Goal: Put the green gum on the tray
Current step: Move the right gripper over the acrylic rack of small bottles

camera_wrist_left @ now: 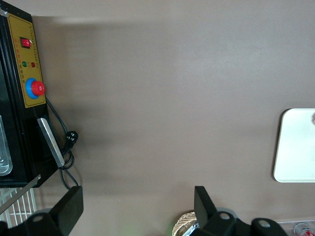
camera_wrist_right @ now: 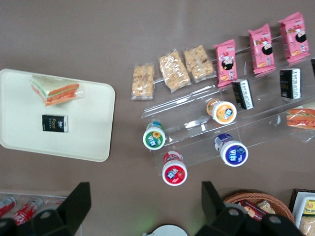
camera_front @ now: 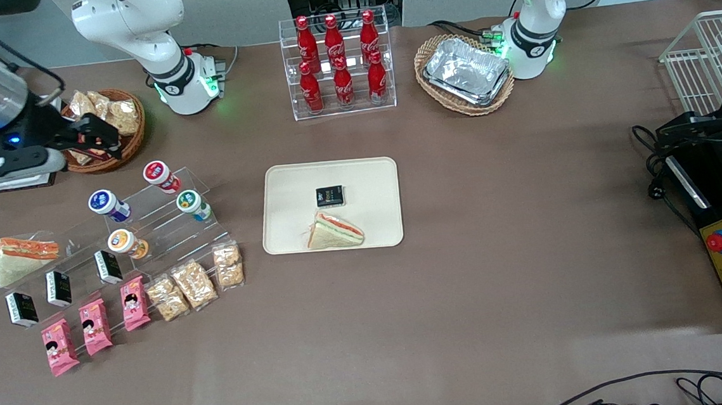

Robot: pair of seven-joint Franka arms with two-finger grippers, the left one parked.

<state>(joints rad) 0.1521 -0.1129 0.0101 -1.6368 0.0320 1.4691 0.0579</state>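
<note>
Green gum (camera_front: 193, 204) (camera_wrist_right: 154, 138) lying on clear stepped rack (camera_front: 164, 210) beside red, blue and orange bottles, well apart from spread, empty fingers (camera_wrist_right: 74, 206) of gripper (camera_front: 99, 135) (camera_wrist_right: 142, 209) held high above table, tray (camera_front: 287, 233) (camera_wrist_right: 93, 132) carrying sandwich (camera_front: 334, 231) and small black box (camera_front: 330, 196), farther from fingers than rack.

Brown table (camera_front: 498, 250), white wire rack (camera_front: 710, 57) (edge)

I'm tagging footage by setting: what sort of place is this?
Probably a lab mock-up of a snack shop: cola bottles in a clear rack, gum bottles such as the green gum on acrylic steps, a serving tray. The open claw hovers high above the table.
</note>
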